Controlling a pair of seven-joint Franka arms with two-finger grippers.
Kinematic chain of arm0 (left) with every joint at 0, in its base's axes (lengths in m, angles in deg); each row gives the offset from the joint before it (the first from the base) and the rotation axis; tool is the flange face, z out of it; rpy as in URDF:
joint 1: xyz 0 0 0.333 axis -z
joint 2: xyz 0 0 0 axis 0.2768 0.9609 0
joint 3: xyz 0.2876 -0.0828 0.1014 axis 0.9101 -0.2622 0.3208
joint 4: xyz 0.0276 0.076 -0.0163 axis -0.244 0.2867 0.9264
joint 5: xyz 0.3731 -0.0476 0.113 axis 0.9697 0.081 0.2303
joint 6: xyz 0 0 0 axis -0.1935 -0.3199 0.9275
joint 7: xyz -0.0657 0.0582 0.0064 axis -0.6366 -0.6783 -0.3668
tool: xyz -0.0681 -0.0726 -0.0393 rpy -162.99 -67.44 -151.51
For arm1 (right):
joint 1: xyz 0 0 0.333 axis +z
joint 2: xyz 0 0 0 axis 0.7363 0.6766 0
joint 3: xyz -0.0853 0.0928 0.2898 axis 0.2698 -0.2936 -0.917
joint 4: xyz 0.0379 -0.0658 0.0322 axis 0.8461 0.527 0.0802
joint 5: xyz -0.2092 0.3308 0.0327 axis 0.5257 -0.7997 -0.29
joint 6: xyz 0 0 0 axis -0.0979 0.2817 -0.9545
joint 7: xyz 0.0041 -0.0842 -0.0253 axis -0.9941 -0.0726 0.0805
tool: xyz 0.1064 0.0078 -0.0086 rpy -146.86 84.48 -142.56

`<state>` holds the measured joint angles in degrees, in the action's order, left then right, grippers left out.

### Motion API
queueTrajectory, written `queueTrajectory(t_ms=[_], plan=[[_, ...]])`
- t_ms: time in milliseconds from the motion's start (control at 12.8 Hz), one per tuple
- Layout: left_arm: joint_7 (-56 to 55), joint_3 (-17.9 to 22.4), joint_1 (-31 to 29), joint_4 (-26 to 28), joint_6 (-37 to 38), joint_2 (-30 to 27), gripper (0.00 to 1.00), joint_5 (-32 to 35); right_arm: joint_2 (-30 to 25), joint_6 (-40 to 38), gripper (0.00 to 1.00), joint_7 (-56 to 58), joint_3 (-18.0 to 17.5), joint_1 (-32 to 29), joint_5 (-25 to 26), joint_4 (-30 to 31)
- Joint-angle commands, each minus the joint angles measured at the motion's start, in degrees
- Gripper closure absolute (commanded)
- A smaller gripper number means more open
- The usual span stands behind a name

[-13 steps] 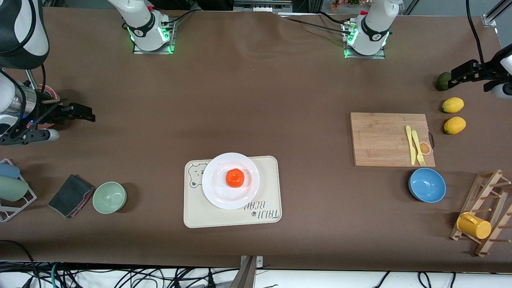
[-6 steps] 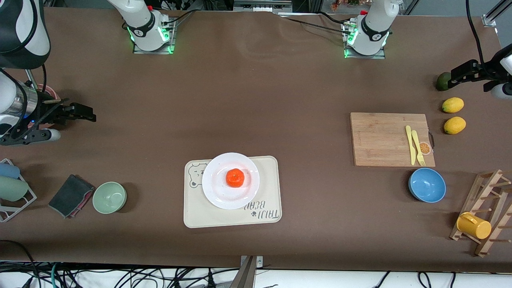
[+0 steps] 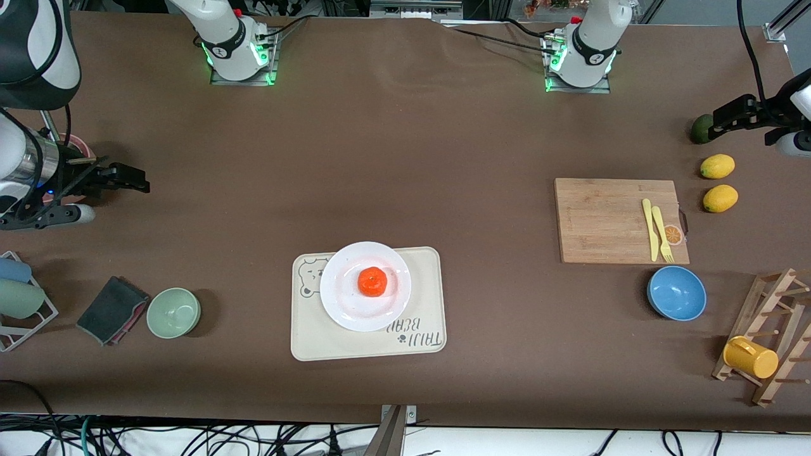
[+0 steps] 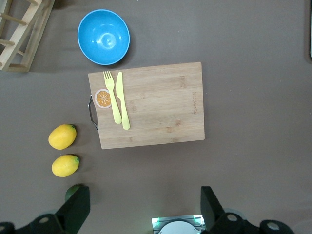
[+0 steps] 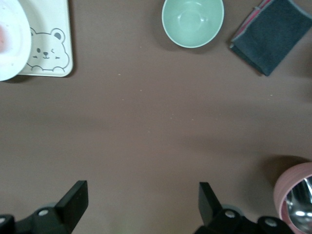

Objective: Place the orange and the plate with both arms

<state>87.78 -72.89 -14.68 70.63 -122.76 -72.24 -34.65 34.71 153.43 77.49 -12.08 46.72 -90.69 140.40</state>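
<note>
orange (image 3: 372, 282) sits centred on the white plate (image 3: 345, 311) on the bear tray (image 3: 423, 304), task apparently complete; left gripper (image 4: 141, 204) and right gripper (image 5: 141, 202) hang empty, jaws spread, at the tray's 2 and 10 o'clock

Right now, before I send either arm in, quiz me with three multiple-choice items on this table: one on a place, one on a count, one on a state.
1. Where is the orange?
A. on the plate
B. in the blue bowl
C. on the cutting board

2. How many lemons lie on the table?
A. one
B. two
C. four

3. How do the two hands stand?
A. both open, holding nothing
B. left hand shut on a lemon
C. right hand shut on the plate

Answers:
1. A: the orange sits mid-plate, and the plate rests on the bear tray.
2. B: two lemons lie side by side near the cutting board.
3. A: the left hand and right hand both show fingers spread wide over bare table, each at its own end.
</note>
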Motion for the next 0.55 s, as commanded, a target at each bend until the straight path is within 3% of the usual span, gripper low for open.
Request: queueTrajectory(t_ms=[0, 470], plan=[[0.9, 0.0, -0.2, -0.7, 0.1, -0.1, 0.0, -1.6, 0.8, -1.5, 0.0, 0.5, 0.1, 0.0, 1.3, -2.3], [0.9, -0.2, -0.2, -0.7, -0.1, -0.1, 0.0, -1.6, 0.8, -1.6, 0.0, 0.2, 0.2, 0.0, 1.4, -3.1]])
